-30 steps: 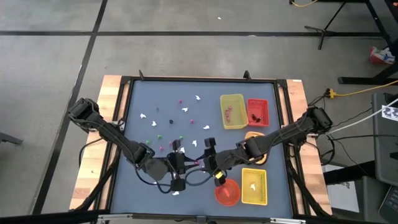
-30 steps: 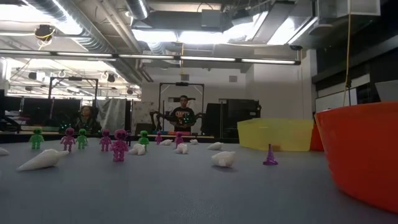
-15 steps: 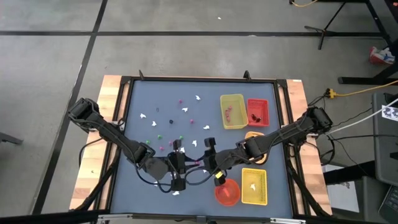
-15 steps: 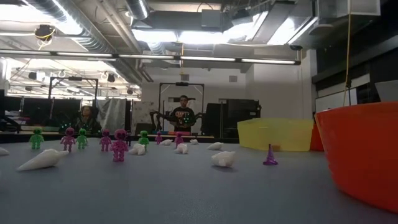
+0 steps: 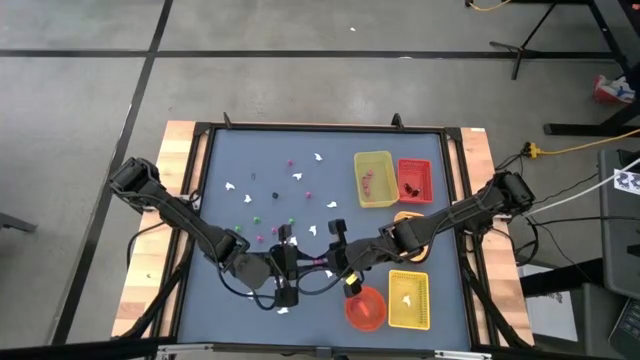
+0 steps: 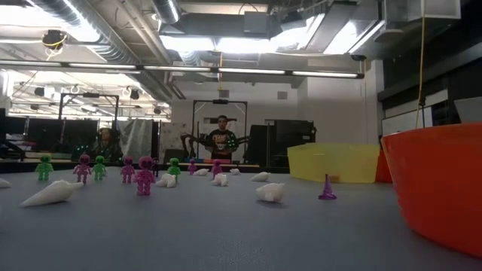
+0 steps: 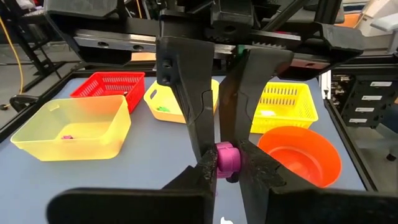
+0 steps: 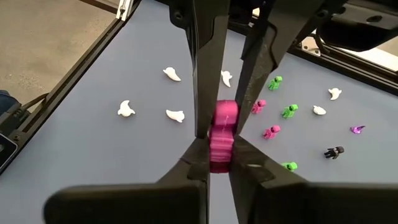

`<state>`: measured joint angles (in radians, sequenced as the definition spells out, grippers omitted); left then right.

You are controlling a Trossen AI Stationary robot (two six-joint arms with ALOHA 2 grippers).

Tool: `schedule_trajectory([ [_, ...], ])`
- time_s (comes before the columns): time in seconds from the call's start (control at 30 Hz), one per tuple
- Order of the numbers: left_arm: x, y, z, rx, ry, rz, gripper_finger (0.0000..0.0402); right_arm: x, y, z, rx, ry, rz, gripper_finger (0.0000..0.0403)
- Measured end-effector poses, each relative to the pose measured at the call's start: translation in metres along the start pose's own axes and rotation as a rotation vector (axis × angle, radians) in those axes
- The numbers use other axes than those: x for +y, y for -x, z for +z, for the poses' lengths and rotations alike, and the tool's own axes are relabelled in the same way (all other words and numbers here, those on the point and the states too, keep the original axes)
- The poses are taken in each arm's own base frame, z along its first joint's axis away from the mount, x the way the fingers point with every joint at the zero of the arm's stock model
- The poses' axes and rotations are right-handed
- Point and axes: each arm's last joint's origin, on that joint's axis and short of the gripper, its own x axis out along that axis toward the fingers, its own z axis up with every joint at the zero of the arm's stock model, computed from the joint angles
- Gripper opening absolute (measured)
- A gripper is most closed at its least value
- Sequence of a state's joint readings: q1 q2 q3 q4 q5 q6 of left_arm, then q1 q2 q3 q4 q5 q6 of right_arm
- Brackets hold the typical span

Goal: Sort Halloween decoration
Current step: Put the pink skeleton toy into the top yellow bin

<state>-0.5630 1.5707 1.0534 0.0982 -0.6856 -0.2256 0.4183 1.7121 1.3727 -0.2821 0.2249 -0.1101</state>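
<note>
**Handover of a pink figure at mid-table**

Hardly anything moved on the table since the earlier frames; our two arms stayed nose to nose near the front of the mat, and the one change we could make out was our right gripper (image 5: 322, 263) closing its fingers. In the right wrist view its fingers (image 8: 205, 93) pressed on both sides of a pink figure (image 8: 222, 134). Our left gripper (image 5: 305, 264) was clamped on the same pink figure (image 7: 226, 160), its fingers (image 7: 189, 106) narrow around it in the left wrist view. We judged this a handover: both grippers held the piece together so it would not drop before one let go.

We kept the figure raised above the mat, between the two arms, probably so the right arm could carry it to a container on its own side. The bowl (image 5: 366, 309) sat just beside the right gripper, a front tray (image 5: 408, 299) next to it, and the yellow tray (image 5: 373, 179) and red tray (image 5: 414, 180) farther back.

Loose pieces lay in the left-centre of the mat: white ghosts (image 8: 126, 109), green figures (image 6: 44, 166) and more pink ones (image 6: 144, 174), plus a purple cone (image 6: 327, 188). Much of the sorting was not yet done.

A person (image 6: 221, 138) stood well behind the table.
</note>
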Motion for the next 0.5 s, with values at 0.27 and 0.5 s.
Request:
schedule_trajectory([
  [0.27, 0.002, -0.001, 0.0, -0.001, 0.04, 0.009, 0.0079, 0.0, 0.0, -0.002, 0.019, 0.021, -0.017, 0.0044],
  [0.5, 0.006, -0.004, 0.001, 0.003, 0.066, 0.012, 0.0136, -0.006, 0.001, -0.012, 0.137, 0.105, -0.128, 0.0038],
])
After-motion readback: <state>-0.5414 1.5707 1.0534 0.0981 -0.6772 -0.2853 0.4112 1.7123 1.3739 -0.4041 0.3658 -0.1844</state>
